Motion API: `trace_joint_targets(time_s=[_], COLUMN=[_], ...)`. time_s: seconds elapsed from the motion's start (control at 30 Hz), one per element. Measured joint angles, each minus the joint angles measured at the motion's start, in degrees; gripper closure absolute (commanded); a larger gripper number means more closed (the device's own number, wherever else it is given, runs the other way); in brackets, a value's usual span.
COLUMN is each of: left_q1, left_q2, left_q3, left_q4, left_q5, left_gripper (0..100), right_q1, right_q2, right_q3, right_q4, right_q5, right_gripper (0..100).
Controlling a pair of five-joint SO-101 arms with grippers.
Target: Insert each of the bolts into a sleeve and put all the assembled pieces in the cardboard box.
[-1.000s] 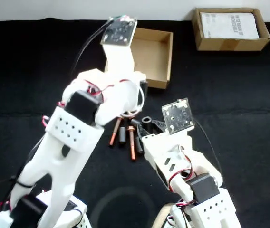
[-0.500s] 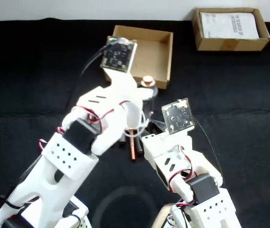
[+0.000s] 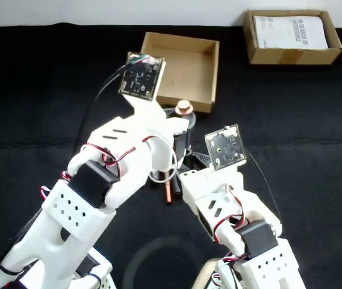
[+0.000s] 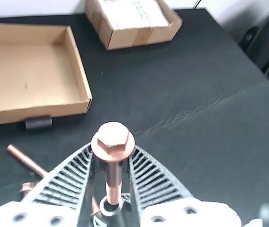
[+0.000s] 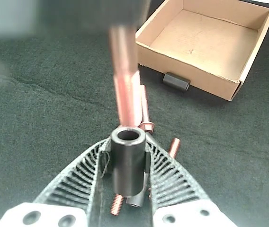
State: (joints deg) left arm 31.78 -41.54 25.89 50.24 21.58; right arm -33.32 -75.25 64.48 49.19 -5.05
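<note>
Here my left gripper [image 4: 112,150] pinched a bolt [image 4: 112,140] over the sleeve [image 5: 129,165] my right gripper [image 5: 129,145] clamped upright — aligned for insertion, cardboard box [image 3: 210,66] at twelve o'clock.

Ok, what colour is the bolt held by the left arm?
Copper-coloured, head and shaft alike; the bolt shows best in the left wrist view.

The bolt [image 4: 112,141] stands upright over the sleeve [image 5: 128,163], both just before the cardboard box [image 3: 214,72].
</note>
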Motion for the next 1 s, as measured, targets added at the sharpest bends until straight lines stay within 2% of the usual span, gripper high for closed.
trace_joint_targets(time_s=[0.67, 0.73, 0.83, 0.93, 1.0], left_q1=[2.55, 2.55, 2.46, 2.2, 2.11], left_q2=[-0.62, -0.62, -0.62, -0.62, -0.62], left_q3=[10.55, 10.29, 7.74, 2.9, -0.79], left_q4=[0.62, 2.99, 9.85, 20.22, 27.43], left_q5=[0.09, 0.09, 0.09, 0.0, 0.0], left_gripper=[98, 94, 83, 74, 73], right_q1=[-0.18, -0.18, -0.26, 0.0, -0.26], right_q2=[0.09, 0.09, 0.0, 0.09, 0.0], right_q3=[0.09, 0.09, 0.09, 0.09, 0.18], right_q4=[0.0, 0.0, 0.0, 0.0, 0.09], right_q5=[-0.09, -0.09, 0.0, 0.0, 0.0], right_gripper=[99.1, 99.1, 99.1, 99.1, 99.1])
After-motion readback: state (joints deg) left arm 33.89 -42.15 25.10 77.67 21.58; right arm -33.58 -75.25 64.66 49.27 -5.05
